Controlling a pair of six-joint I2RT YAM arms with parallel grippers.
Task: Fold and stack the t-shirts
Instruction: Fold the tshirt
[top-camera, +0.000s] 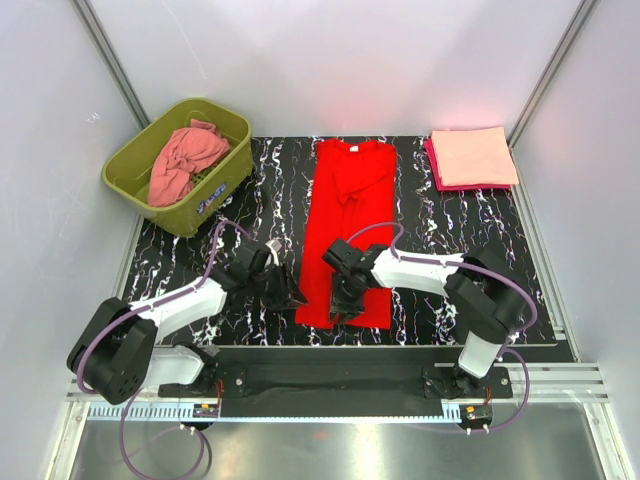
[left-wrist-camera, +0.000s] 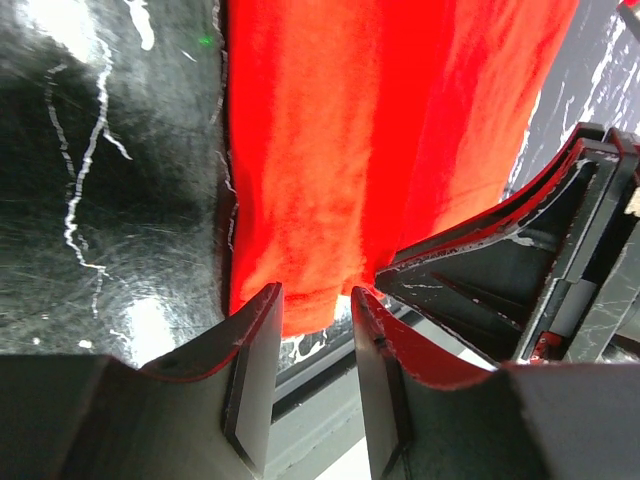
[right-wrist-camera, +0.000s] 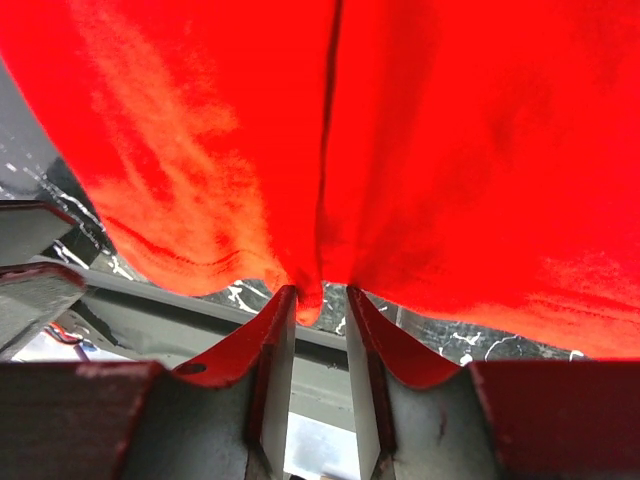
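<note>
A bright red t-shirt lies folded into a long strip down the middle of the black marbled mat. My left gripper sits low at its near left corner, and in the left wrist view that corner of the red t-shirt reaches just between the open tips of the left gripper. My right gripper is at the near hem. There a small fold of the red t-shirt hangs between the parted tips of the right gripper, with a gap beside it. A pale peach t-shirt lies folded on a magenta one.
An olive-green tub at the back left holds a crumpled salmon-pink t-shirt. The mat's near edge and a metal rail run just in front of both grippers. White walls close in the sides and back.
</note>
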